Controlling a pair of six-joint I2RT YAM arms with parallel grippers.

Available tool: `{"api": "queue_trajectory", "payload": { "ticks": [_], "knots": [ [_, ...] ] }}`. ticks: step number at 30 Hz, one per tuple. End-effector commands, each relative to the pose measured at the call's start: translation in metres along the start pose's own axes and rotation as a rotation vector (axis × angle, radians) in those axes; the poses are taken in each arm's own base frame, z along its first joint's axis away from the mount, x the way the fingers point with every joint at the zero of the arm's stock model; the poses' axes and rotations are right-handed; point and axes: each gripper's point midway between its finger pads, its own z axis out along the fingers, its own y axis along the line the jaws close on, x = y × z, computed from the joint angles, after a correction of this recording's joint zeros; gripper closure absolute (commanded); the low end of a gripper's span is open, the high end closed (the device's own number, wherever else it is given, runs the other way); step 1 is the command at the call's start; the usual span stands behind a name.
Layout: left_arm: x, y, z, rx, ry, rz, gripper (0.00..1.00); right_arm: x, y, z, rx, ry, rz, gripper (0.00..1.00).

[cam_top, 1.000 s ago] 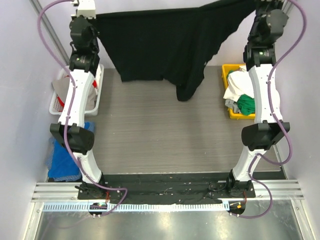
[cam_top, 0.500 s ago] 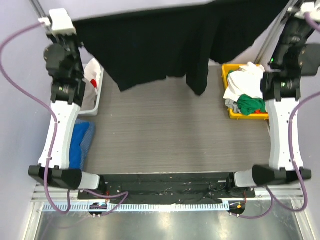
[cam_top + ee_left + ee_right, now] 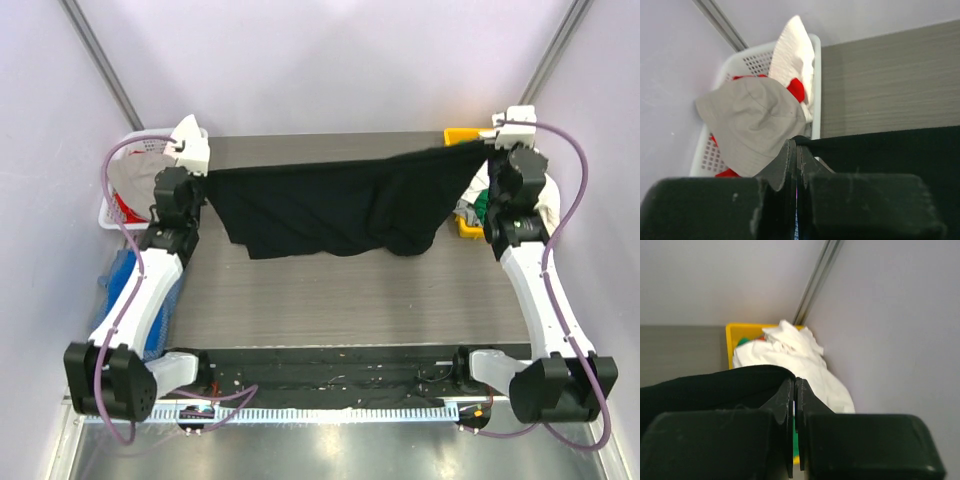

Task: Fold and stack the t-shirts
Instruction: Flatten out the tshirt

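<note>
In the top view, the black t-shirt (image 3: 335,205) hangs spread between the 2 grippers over the far part of the table (image 3: 330,290). The left gripper (image 3: 203,176) pinches one upper corner and the right gripper (image 3: 486,150) pinches the other. The top edge is rather taut, but the right part of the shirt is bunched in a fold. Both arms reach forward from low elbows near the bases, with the wrists far out beside the white basket (image 3: 112,212) and the yellow bin (image 3: 458,135). To do this step well, the 2 arms should probably come down together at the same height. They should hold the tension so that the cloth lies flat and the fold opens.

In the left wrist view, the left gripper (image 3: 796,150) is closed with the jaws together on the black t-shirt (image 3: 880,150), which runs off to the right. Behind it stands the white basket (image 3: 816,75) with a grey cloth (image 3: 750,120).

In the right wrist view, the right gripper (image 3: 793,385) is also closed on the black t-shirt (image 3: 715,387). A white t-shirt (image 3: 795,360) lies in the yellow bin (image 3: 735,335) just behind.
</note>
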Motion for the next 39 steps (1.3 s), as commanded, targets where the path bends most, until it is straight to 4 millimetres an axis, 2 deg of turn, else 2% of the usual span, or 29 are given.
{"api": "queue_trajectory", "payload": {
  "ticks": [1, 7, 10, 13, 14, 15, 18, 20, 21, 23, 24, 25, 26, 27, 28, 29, 30, 31, 32, 33, 35, 36, 39],
  "knots": [
    [-0.04, 0.042, -0.032, -0.095, -0.079, 0.029, 1.0, -0.004, -0.04, -0.039, 0.126, -0.025, 0.043, 0.99],
    [-0.062, 0.052, -0.056, -0.066, -0.074, 0.067, 1.0, 0.041, -0.024, -0.058, 0.049, 0.079, 0.005, 0.99],
    [-0.07, 0.053, -0.067, -0.035, -0.065, 0.069, 1.0, 0.045, -0.025, -0.068, 0.034, 0.088, -0.015, 0.99],
    [-0.076, 0.052, -0.078, -0.002, -0.064, 0.062, 1.0, 0.031, -0.032, -0.078, 0.03, 0.064, -0.016, 0.99],
    [-0.077, 0.052, -0.08, 0.001, -0.06, 0.064, 1.0, 0.027, -0.033, -0.08, 0.025, 0.058, -0.018, 0.99],
    [-0.079, 0.053, -0.082, 0.001, -0.06, 0.062, 1.0, 0.014, -0.037, -0.082, 0.022, 0.039, -0.007, 0.99],
    [-0.081, 0.054, -0.084, 0.002, -0.05, 0.067, 1.0, 0.001, -0.039, -0.083, 0.009, 0.039, 0.001, 0.99],
    [-0.077, 0.047, -0.074, 0.023, -0.041, 0.062, 1.0, -0.009, -0.039, -0.079, 0.003, 0.018, 0.003, 0.99],
    [-0.079, 0.045, -0.066, 0.019, -0.049, 0.052, 1.0, -0.005, -0.032, -0.067, -0.012, 0.036, -0.009, 0.99],
    [-0.076, 0.041, -0.038, -0.005, -0.016, 0.028, 1.0, -0.021, -0.032, -0.05, -0.001, 0.014, -0.004, 0.99],
    [-0.087, 0.043, -0.029, -0.023, -0.044, 0.005, 1.0, -0.026, -0.031, -0.041, 0.004, 0.01, -0.004, 0.99],
    [-0.097, 0.041, -0.012, -0.031, -0.053, -0.025, 1.0, -0.023, -0.023, -0.02, 0.003, 0.027, -0.005, 0.99],
    [-0.107, 0.04, -0.004, -0.032, -0.074, -0.049, 1.0, -0.047, -0.029, -0.012, 0.02, -0.02, 0.017, 0.99],
    [-0.141, 0.048, -0.002, -0.052, -0.16, -0.091, 1.0, -0.059, -0.03, -0.005, 0.025, -0.044, 0.03, 0.99],
    [-0.155, 0.05, 0.003, -0.057, -0.191, -0.12, 1.0, -0.065, -0.023, 0.013, 0.019, -0.062, 0.053, 0.99],
    [-0.16, 0.044, 0.02, -0.051, -0.19, -0.155, 1.0, -0.097, -0.032, 0.017, 0.037, -0.126, 0.079, 0.99],
    [-0.199, 0.056, 0.017, -0.07, -0.272, -0.195, 1.0, -0.115, -0.033, 0.026, 0.042, -0.171, 0.098, 0.99],
    [-0.216, 0.06, 0.02, -0.081, -0.3, -0.214, 1.0, -0.133, -0.037, 0.032, 0.056, -0.212, 0.117, 0.99],
    [-0.216, 0.055, 0.042, -0.083, -0.283, -0.224, 1.0, -0.16, -0.042, 0.045, 0.075, -0.261, 0.134, 0.99],
    [-0.257, 0.073, 0.03, -0.116, -0.374, -0.253, 1.0, -0.178, -0.047, 0.05, 0.091, -0.307, 0.143, 0.99],
    [-0.283, 0.081, 0.034, -0.141, -0.439, -0.263, 1.0, -0.217, -0.057, 0.062, 0.129, -0.412, 0.161, 0.99],
    [-0.31, 0.09, 0.034, -0.168, -0.52, -0.263, 1.0, -0.24, -0.066, 0.06, 0.161, -0.504, 0.184, 0.99],
    [-0.355, 0.109, 0.035, -0.251, -0.689, -0.276, 1.0, -0.284, -0.078, 0.073, 0.224, -0.65, 0.219, 0.99]
  ]
}}
